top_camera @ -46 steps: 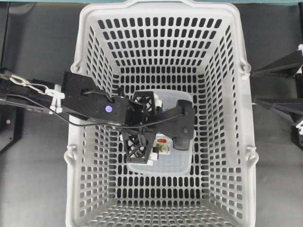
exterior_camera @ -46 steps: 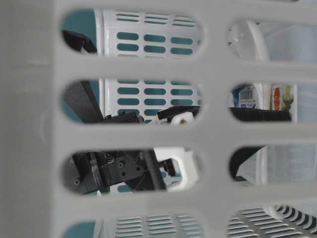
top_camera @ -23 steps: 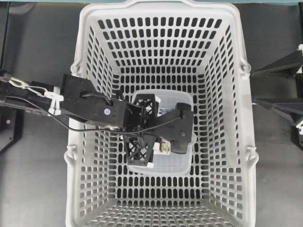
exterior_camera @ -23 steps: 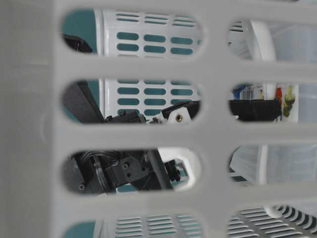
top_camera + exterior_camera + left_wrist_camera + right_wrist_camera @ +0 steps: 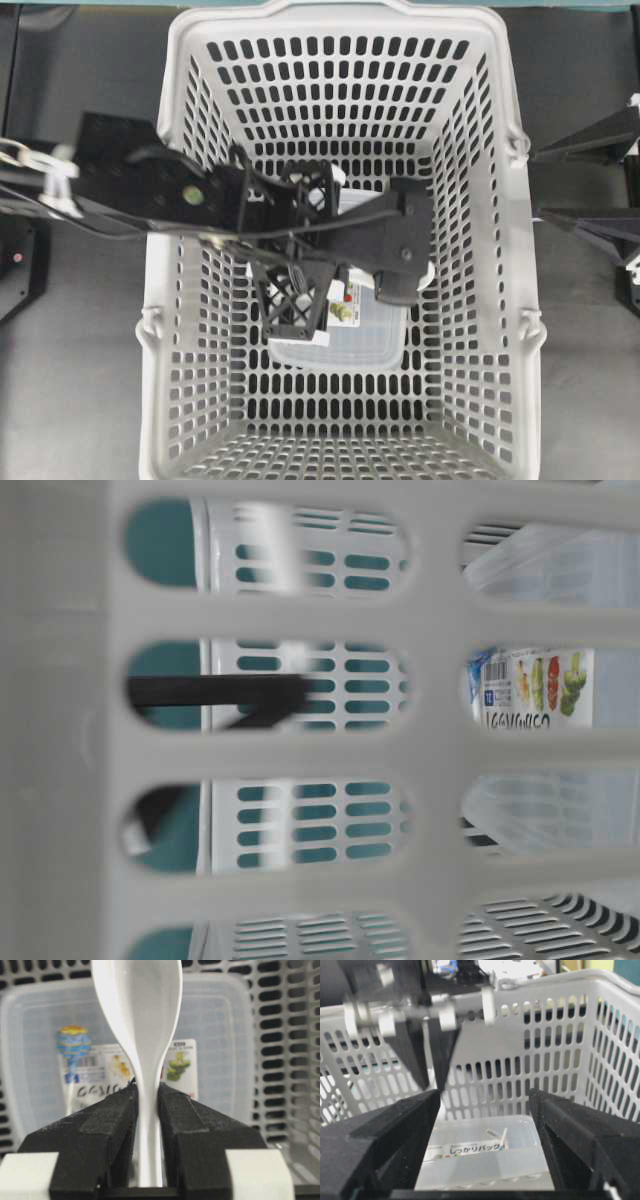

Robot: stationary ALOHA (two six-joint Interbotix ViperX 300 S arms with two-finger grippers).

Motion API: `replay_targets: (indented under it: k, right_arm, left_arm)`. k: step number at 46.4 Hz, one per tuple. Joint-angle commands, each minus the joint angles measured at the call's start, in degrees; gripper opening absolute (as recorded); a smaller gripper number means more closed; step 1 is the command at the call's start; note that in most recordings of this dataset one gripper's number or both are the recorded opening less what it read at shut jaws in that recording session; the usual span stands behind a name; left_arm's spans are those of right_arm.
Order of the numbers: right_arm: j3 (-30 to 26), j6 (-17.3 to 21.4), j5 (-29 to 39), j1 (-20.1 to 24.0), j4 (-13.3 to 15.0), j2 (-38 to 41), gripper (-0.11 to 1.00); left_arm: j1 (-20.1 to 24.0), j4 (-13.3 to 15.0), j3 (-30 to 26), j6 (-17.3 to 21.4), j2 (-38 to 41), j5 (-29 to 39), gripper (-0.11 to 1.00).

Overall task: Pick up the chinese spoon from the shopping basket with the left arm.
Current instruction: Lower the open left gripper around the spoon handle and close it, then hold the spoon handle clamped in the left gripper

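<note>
Chinese spoon [image 5: 142, 1025] clamped by its handle between the left gripper [image 5: 148, 1110] jaws, bowl pointing out to the wrist camera's side, held above the clear food box [image 5: 220, 1035] on the shopping basket [image 5: 480, 200] floor. Right gripper [image 5: 485, 1130] jaws spread wide, nothing between them, outside the basket's right wall.

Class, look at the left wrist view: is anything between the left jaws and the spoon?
Nothing visible. The left gripper is shut directly on the chinese spoon at its handle; the clear lidded box lies behind it in the shopping basket.
</note>
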State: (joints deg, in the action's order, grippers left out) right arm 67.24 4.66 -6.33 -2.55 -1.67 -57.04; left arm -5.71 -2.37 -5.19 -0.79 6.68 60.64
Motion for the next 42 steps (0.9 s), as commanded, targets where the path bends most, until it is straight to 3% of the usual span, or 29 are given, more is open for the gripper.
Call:
replay_targets:
  k: [1,8,42]
  right_arm:
    - [-0.62,0.09,-0.53,-0.26,0.00,0.26,0.69]
    - [-0.62,0.09,-0.62,-0.26,-0.09,0.26,0.69]
    - [-0.62,0.09,-0.70,-0.26,0.00,0.26,0.69]
  left_arm:
    - [-0.18,-0.18,-5.54,-0.18,-1.93,4.66,0.13]
    - [-0.09,-0.26,-9.40,-0.18,-1.67,7.47,0.13]
    - [-0.09,-0.18,-9.32,0.00,-1.32,7.56,0.13]
